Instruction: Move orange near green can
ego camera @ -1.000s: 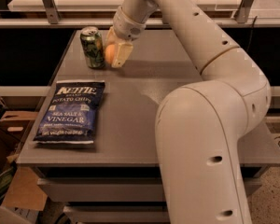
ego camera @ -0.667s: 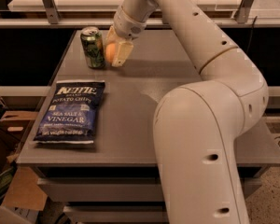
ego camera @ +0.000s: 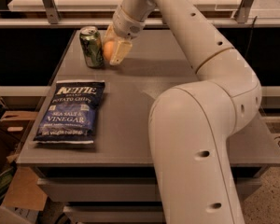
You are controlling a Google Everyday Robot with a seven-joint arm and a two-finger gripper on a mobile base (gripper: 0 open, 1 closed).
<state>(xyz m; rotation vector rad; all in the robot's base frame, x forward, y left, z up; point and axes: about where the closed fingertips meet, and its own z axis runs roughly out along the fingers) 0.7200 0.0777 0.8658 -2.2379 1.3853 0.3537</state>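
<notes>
Green can [ego camera: 91,47] stands upright near the far left corner of the grey table [ego camera: 130,101], silver top showing, pale swirls on its side. Orange [ego camera: 108,50] is just right of the can, very close to it or touching; the gap cannot be made out. Gripper [ego camera: 115,54] comes down from above, also just right of the can, its pale fingers [ego camera: 122,52] set on either side of the orange and letting go of it, one finger plain on the side away from the can, the other mostly hidden behind the fruit. Whether the orange rests on the tabletop or hangs just off it cannot be told. The white arm [ego camera: 196,139] runs from the gripper up and to the right of the can, then bends down into a thick segment that fills the near right of the view. Blue chip bag [ego camera: 72,111] lies flat on the table, nearer the camera than the can and well apart from it, label up, reading salt and vinegar. Below and left of the can, off the table, cardboard [ego camera: 18,190] lies on the floor.
</notes>
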